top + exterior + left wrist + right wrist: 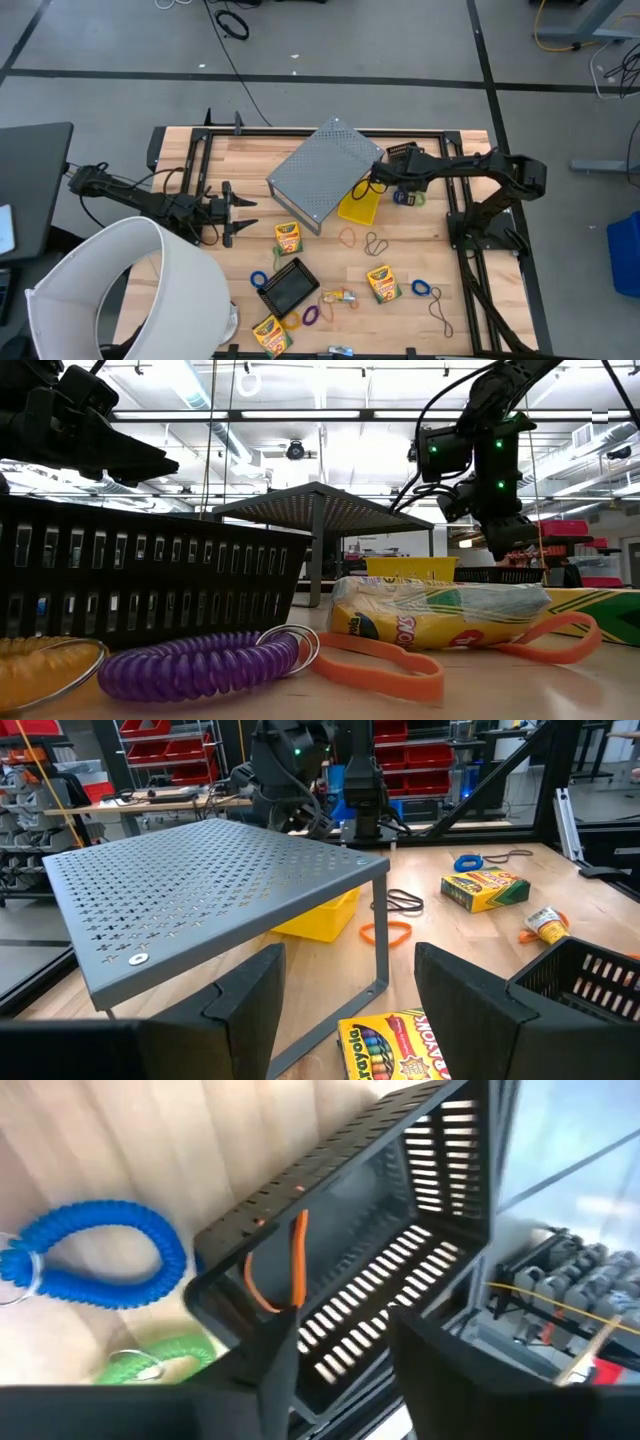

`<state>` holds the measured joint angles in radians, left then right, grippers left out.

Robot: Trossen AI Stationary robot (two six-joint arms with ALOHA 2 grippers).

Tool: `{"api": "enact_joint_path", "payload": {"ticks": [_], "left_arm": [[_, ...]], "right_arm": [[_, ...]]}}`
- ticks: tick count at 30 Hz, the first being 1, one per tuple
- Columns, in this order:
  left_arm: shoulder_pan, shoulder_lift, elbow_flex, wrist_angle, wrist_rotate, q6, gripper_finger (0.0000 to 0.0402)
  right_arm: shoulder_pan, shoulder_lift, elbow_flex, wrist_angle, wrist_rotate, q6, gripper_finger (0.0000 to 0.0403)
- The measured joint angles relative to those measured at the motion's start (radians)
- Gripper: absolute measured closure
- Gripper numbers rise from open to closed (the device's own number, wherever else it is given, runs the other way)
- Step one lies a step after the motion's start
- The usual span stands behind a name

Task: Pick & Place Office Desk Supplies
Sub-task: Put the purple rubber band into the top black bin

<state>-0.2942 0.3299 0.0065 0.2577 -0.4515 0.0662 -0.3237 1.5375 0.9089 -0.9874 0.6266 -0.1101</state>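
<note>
My right gripper (388, 180) (340, 1380) is open and hovers over a small black slotted tray (400, 1230) at the table's far right. A thin orange loop (278, 1270) lies inside that tray against its wall. A blue coil (100, 1250) and a green coil (160, 1360) lie on the wood beside it. My left gripper (235, 213) (350, 1020) is open, level above the table's left side and pointing at the grey perforated shelf (325, 170). A crayon box (395, 1045) lies just below and ahead of it. Other crayon boxes (381, 283), loops (348, 237) and a packet (340, 296) lie scattered.
A yellow bin (360, 203) sits half under the grey shelf. A second black tray (288, 287) lies near the middle, with a purple coil (200, 660) and an orange loop (380, 665) close to the near edge. The big white cylinder (130, 290) stands over the near left corner.
</note>
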Motion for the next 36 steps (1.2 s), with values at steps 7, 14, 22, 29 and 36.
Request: {"api": "enact_joint_path", "payload": {"ticks": [7,14,22,29,36], "left_arm": [[0.0,0.0,0.0,0.0,0.0,0.0,0.0174],[0.0,0.0,0.0,0.0,0.0,0.001,0.0174],[0.0,0.0,0.0,-0.001,0.0,0.001,0.0174],[0.0,0.0,0.0,0.0,0.0,0.007,0.0174],[0.0,0.0,0.0,0.001,-0.001,0.019,0.0174]], "right_arm": [[0.06,-0.038,0.008,-0.003,0.025,0.006,0.0194],[0.214,-0.139,0.061,-0.006,-0.086,0.02,0.021],[0.456,-0.179,0.066,0.057,-0.381,0.097,0.0218],[0.618,-0.112,0.066,0.156,-0.462,0.184,0.0218],[0.651,0.021,0.066,0.17,-0.485,0.177,0.0218]]}}
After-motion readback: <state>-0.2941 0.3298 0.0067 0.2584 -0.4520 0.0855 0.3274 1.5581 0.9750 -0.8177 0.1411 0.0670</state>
